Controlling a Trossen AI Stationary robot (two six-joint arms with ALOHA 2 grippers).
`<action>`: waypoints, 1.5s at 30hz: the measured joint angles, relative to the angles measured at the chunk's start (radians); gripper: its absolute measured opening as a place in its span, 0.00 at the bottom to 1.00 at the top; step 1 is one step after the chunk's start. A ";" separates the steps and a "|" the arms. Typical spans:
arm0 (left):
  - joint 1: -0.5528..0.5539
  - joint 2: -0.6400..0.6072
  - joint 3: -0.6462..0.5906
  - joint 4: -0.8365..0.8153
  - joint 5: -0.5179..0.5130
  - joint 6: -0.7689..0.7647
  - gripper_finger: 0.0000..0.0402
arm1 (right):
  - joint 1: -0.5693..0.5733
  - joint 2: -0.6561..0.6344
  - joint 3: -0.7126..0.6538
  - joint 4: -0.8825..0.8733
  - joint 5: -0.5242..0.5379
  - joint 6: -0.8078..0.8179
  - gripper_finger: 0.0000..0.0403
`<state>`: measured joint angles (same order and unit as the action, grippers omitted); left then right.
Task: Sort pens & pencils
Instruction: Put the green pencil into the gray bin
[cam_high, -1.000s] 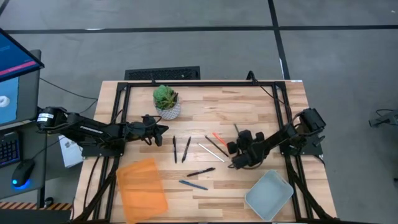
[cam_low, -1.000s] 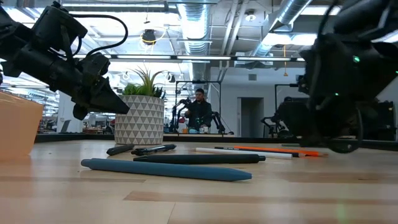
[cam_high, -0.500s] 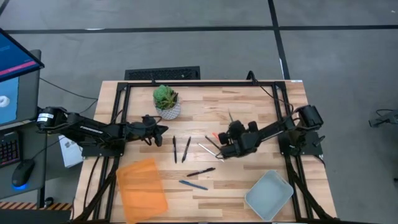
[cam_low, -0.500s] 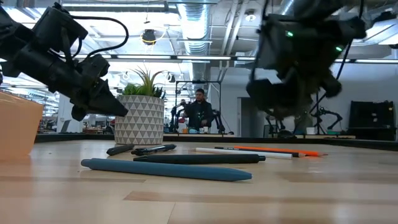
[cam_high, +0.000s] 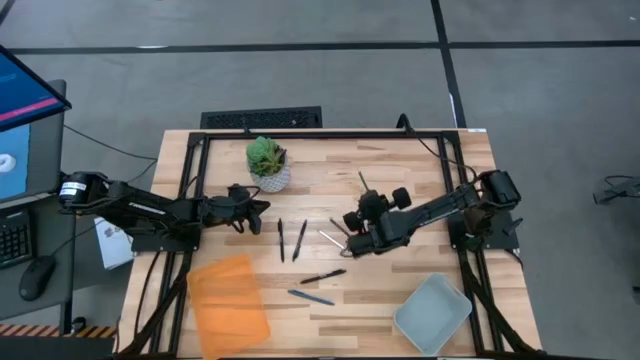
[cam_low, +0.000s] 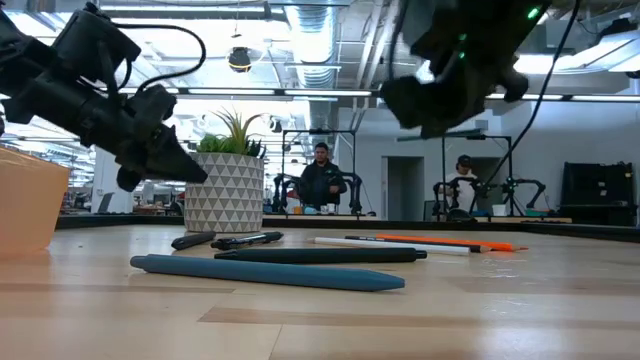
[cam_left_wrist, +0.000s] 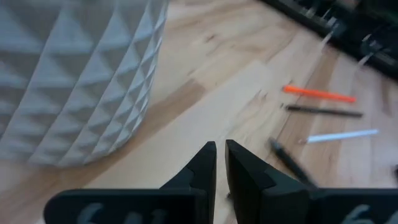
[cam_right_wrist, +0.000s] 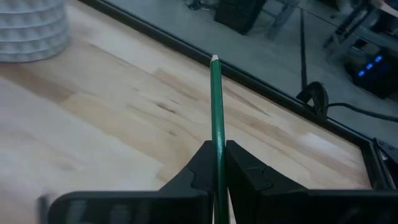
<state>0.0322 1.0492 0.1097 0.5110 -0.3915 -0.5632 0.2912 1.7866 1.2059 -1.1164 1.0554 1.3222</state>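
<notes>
My right gripper (cam_high: 362, 215) hovers above the middle of the table, raised well off the wood in the low view (cam_low: 450, 70), shut on a green pencil (cam_right_wrist: 216, 112). Below it lie a white pencil (cam_high: 335, 240), an orange pencil (cam_low: 440, 240) and a dark thin stick (cam_left_wrist: 323, 112). Two black pens (cam_high: 281, 240) (cam_high: 300, 240) lie side by side, a third black pen (cam_high: 323, 276) and the blue pen (cam_high: 311, 297) lie nearer. My left gripper (cam_high: 255, 208), shut, waits beside the plant pot (cam_high: 267, 170). My right gripper pinches the green pencil's shaft (cam_right_wrist: 217, 155) between its two fingers (cam_right_wrist: 202, 163). The pencil runs along the fingers and sticks out past their tips, its pale end (cam_right_wrist: 214, 59) free. It is lifted clear of the table, pointing toward the far edge (cam_high: 365, 185).
An orange tray (cam_high: 230, 300) sits at the near left and a grey-blue tray (cam_high: 432, 312) at the near right. The white faceted pot (cam_left_wrist: 74, 74) stands close to my left gripper. A black frame (cam_high: 330, 135) rims the table. People show in the room beyond.
My right gripper has moved a little way over the table's middle, leftward and toward the far edge, rising well clear of the wood, with the green pencil held throughout. The pens and other pencils have stayed in place.
</notes>
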 joint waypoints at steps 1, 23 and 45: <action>0.000 0.000 0.000 0.020 0.001 0.008 0.06 | 0.022 0.000 0.013 -0.033 -0.001 0.026 0.13; 0.000 0.000 0.000 0.246 0.136 0.093 0.06 | 0.738 -0.063 0.068 -0.428 -0.107 0.638 0.13; 0.000 -0.002 0.000 0.266 0.170 0.082 0.06 | 1.102 -0.122 0.068 -0.271 -0.145 0.739 0.13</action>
<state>0.0319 1.0473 0.1093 0.7773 -0.2211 -0.4808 1.3928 1.6648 1.2741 -1.3876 0.9106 2.0613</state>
